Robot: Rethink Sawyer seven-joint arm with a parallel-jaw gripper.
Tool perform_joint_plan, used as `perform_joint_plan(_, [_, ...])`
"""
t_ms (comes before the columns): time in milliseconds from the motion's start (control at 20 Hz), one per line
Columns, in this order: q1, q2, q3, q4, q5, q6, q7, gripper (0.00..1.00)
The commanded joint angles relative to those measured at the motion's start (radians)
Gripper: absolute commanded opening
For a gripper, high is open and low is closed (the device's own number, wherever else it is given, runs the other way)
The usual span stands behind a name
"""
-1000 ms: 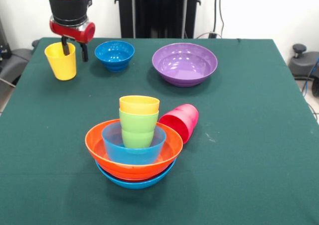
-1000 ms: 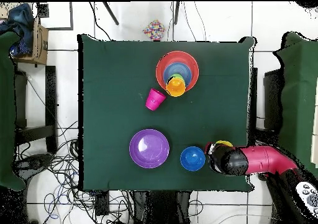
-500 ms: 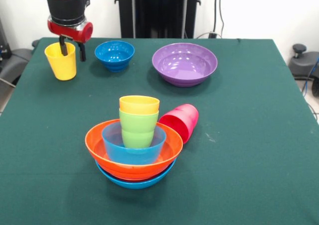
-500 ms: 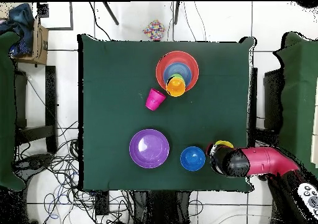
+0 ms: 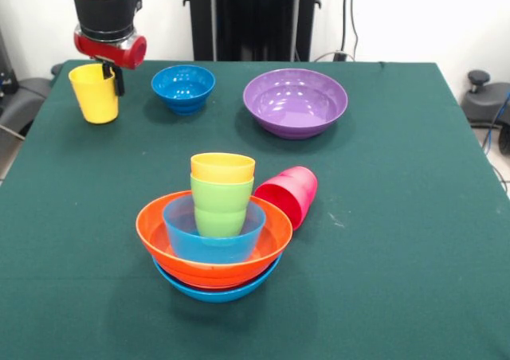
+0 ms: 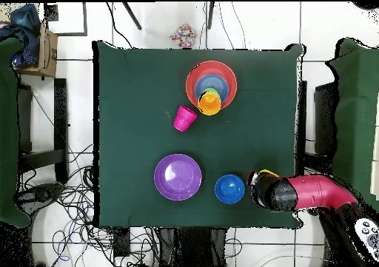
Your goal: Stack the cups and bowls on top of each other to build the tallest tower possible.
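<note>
Gripping by one wall only, the pincer (image 5: 109, 75) risks letting the glossy yellow plastic cup (image 5: 94, 93) pivot or slip free during a lift; a tilted cup would probably seat crooked and might topple the tower (image 5: 213, 231). One dark finger sits inside the yellow cup's rim and the other just outside it, closed narrowly on that wall; the cup looks held at the green counter's (image 5: 414, 217) far corner, beside the small dark-blue plastic bowl (image 5: 183, 88). The tower stands well apart, mid-counter, an orange cup (image 5: 222, 167) topmost, with the magenta-pink cup (image 5: 288, 194) tipped against it.
</note>
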Motion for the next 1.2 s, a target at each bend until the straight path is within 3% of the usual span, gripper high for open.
perform_joint_plan(50, [0.044,0.033,0.013,-0.029,-0.092,-0.071,-0.139,0.0])
perform_joint_plan(450, [0.101,-0.005,-0.006,-0.015,-0.074,-0.07,-0.068,0.0])
perform_joint_plan(1000, [0.195,-0.211,0.057,0.077,0.17,0.032,-0.02,0.0])
perform_joint_plan(1200, [0.22,-0.212,0.054,0.06,0.197,-0.019,-0.003,0.0])
